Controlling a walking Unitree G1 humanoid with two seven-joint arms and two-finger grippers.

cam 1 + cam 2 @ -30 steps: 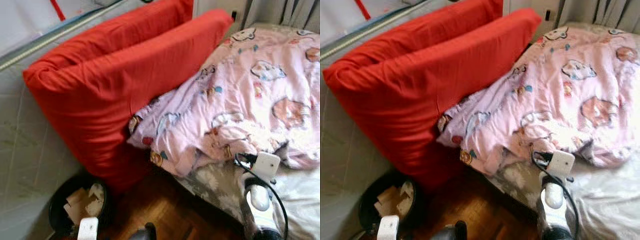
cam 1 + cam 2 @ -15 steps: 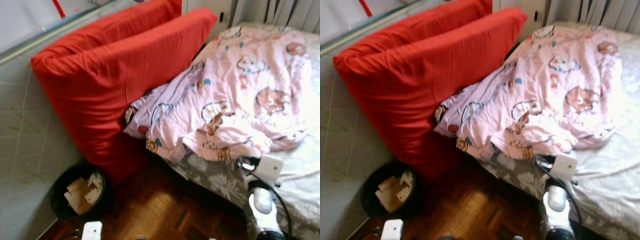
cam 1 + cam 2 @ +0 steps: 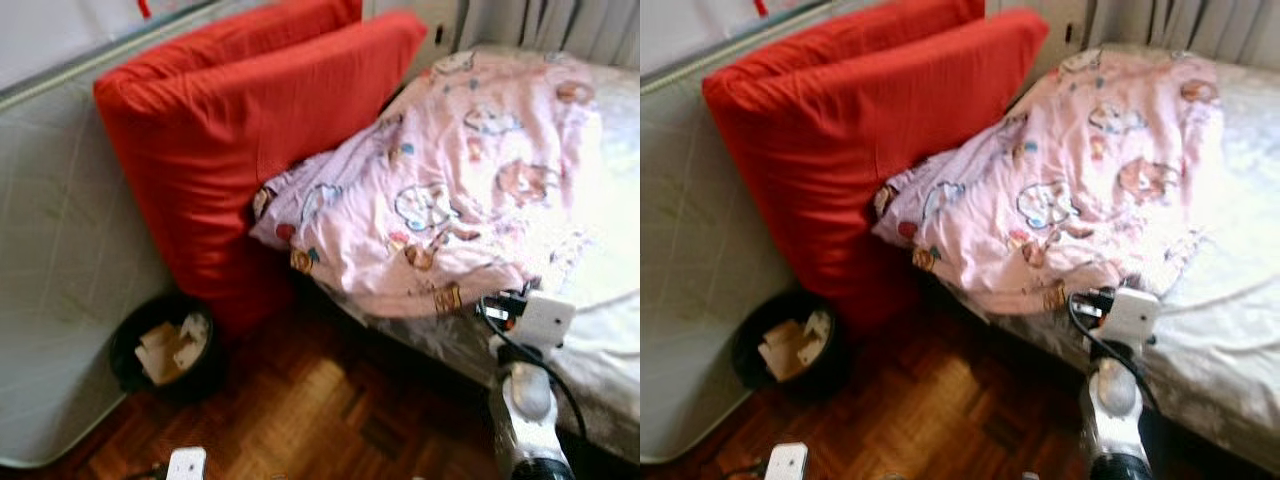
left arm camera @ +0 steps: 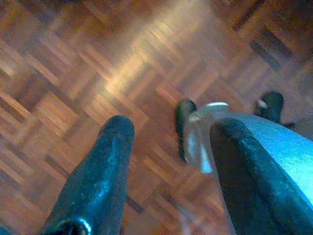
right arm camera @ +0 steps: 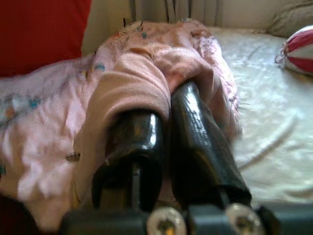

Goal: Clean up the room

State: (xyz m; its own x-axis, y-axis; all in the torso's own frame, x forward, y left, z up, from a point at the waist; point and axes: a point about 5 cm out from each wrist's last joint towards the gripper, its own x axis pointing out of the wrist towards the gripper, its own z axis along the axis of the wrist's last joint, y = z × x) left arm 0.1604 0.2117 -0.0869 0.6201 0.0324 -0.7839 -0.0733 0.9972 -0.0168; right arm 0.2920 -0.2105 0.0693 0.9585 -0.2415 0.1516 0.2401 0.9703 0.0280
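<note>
A pink cartoon-print blanket [image 3: 440, 190] lies crumpled across the bed, its near edge hanging over the bed's side. My right gripper [image 5: 168, 98] is shut on a fold of that blanket, and pink cloth drapes over one finger [image 5: 134, 137]. In the eye views my right arm [image 3: 525, 395] reaches up to the blanket's edge by its white wrist box [image 3: 547, 318]. My left gripper [image 4: 168, 129] hangs open and holds nothing above the parquet floor [image 4: 98, 73].
One big red folded cushion leans against a grey mattress [image 3: 60, 260] standing on edge at the left. A black bin [image 3: 165, 345] with paper scraps sits on the floor below it. A red-and-white striped thing [image 5: 298, 49] lies on the pale sheet [image 3: 1230, 290].
The view has backed away from the bed, showing more floor. My right gripper has kept hold, and the blanket's near edge has been drawn toward the bed's side.
</note>
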